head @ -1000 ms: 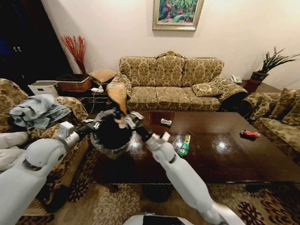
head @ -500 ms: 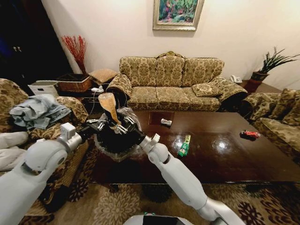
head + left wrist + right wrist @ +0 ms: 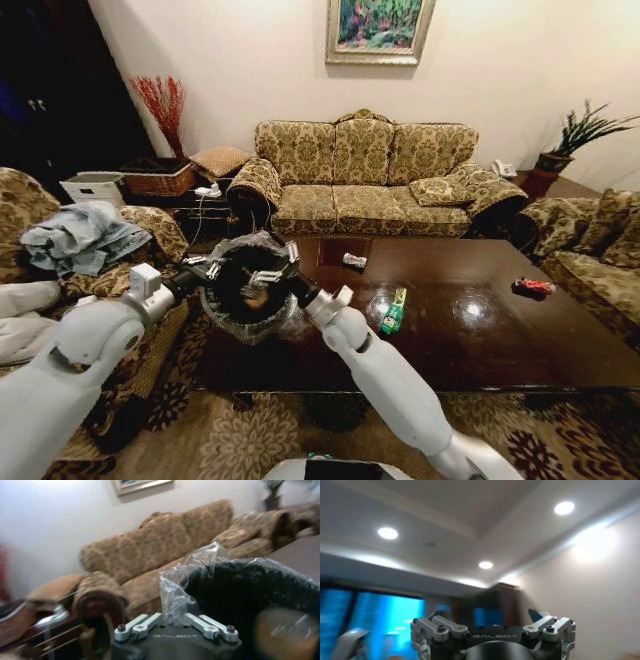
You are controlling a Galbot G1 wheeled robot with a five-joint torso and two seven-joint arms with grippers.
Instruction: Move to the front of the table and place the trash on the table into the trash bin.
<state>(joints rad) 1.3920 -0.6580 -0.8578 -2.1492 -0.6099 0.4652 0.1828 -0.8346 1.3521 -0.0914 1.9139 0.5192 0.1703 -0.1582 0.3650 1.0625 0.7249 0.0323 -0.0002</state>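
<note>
- Head view: the left gripper (image 3: 207, 268) holds the trash bin (image 3: 247, 288) by the far-left part of its rim, raised over the left end of the table (image 3: 480, 345). The right gripper (image 3: 278, 268) is at the right part of the bin's rim, its fingers spread and holding nothing. A tan piece (image 3: 255, 296) lies inside the bin, just below and between the two grippers. To the right of the right gripper, on the table top, lie a white scrap (image 3: 354, 261), a green wrapper (image 3: 393, 311) and, well apart near the right edge, a red piece (image 3: 533, 286).
- Left wrist view: the left gripper (image 3: 174, 624) is pinching the clear plastic bag (image 3: 182, 578) at the bin's (image 3: 250, 588) rim. The dark inside of the bin opens just beyond the fingers, and a blurred tan shape (image 3: 282, 632) shows in it.
- Right wrist view: the right gripper (image 3: 492, 620) points up to the ceiling (image 3: 445, 513), its two fingers stand wide apart with nothing between them.
</note>
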